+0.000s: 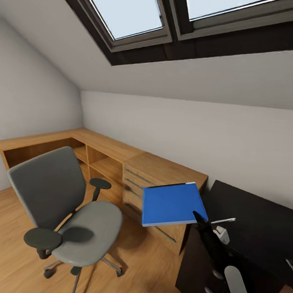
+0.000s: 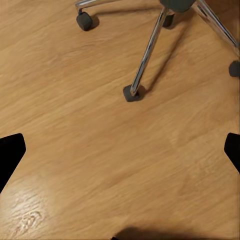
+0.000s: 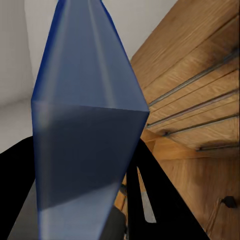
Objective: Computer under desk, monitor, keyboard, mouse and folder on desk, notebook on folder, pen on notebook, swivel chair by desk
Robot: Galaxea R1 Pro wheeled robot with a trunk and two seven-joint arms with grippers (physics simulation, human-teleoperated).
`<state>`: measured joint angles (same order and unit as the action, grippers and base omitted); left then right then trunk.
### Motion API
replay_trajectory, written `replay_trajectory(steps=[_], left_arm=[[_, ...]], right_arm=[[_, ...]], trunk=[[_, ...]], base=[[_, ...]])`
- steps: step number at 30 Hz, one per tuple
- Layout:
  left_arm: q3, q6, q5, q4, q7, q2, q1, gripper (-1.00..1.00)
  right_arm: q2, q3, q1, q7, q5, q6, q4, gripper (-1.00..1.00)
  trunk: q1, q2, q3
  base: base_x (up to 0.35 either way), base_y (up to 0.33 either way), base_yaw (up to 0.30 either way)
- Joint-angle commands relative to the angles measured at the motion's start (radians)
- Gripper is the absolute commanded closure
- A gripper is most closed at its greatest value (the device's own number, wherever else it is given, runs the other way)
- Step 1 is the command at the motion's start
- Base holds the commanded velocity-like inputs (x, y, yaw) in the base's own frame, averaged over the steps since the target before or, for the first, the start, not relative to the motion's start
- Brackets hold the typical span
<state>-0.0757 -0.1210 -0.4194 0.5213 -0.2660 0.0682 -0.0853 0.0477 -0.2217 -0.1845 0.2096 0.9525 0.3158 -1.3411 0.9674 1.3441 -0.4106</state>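
- we are carrying the folder point(image 1: 172, 204) off the swivel chair point(image 1: 63, 210); it is hanging in the air beside the black surface point(image 1: 254, 224), not yet laid down.
- our right end effector point(image 1: 201, 219) is clenching the folder's edge; the left end effector point(image 2: 120, 150) is spread wide above the floor point(image 2: 75, 100).
- the chair seat is now bare; placing the folder, stacking, and parking the chair remain.

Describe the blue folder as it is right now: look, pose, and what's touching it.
The folder is a bright blue, flat, stiff-looking rectangle, closed, held roughly level in the air in front of the light-wood drawer chest, beside the black desk. The right gripper pinches its near corner. Nothing else touches it.
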Motion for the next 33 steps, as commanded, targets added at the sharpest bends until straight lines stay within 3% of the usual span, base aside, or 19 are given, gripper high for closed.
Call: replay_trajectory(steps=[1,21,33], left_arm=[[-0.008,-0.007,-0.008,-0.006,-0.007,0.001,0.0,-1.0],[-0.009,-0.014,-0.007,-0.017,-0.006,-0.015,0.0,-1.0],[-0.009,-0.016,-0.007,-0.017,-0.007,-0.016,0.0,-1.0]], right_arm=[[0.001,-0.004,-0.001,0.003,0.008,0.009,0.0,1.0],[0.001,-0.004,-0.001,0.003,0.008,0.003,0.001,1.0],[0.001,-0.004,-0.001,0.01,0.008,0.002,0.0,1.0]], trunk=[[0.0,0.001,-0.001],[0.0,0.001,-0.001],[0.0,0.001,-0.001]], base=[[-0.001,0.001,-0.299],[0.0,0.0,-0.298],[0.0,0.0,-0.029]])
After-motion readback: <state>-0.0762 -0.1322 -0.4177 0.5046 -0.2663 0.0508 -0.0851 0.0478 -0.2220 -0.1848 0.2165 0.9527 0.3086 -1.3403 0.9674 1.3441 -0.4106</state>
